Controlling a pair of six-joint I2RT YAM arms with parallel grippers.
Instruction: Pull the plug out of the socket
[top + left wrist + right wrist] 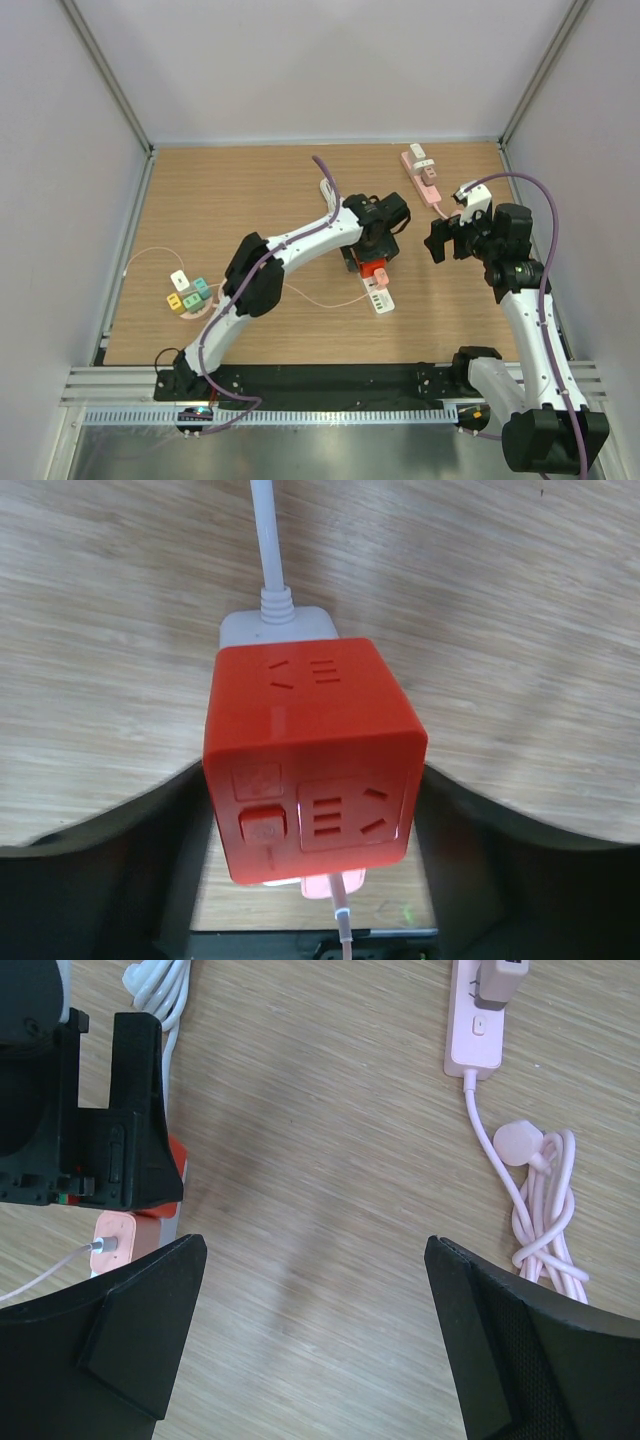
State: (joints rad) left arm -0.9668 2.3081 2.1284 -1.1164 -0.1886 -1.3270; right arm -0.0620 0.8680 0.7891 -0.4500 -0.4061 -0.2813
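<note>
A red cube plug (373, 268) sits in a white power strip (379, 298) at the table's middle. My left gripper (372, 252) stands over it with its fingers on either side of the cube. In the left wrist view the cube (310, 750) fills the gap of the gripper (310, 775), with the white strip's end and cable (275, 620) beyond it. A small pink plug (335, 888) with a thin cable sits just below the cube. My right gripper (438, 240) is open and empty above bare wood, to the right; its jaws (315, 1260) stand wide apart.
A pink power strip (422, 175) with plugs lies at the back right, its coiled cable (545, 1205) near my right gripper. A round multi-coloured socket block (188, 295) sits at the left with a thin cable. Grey walls enclose the table.
</note>
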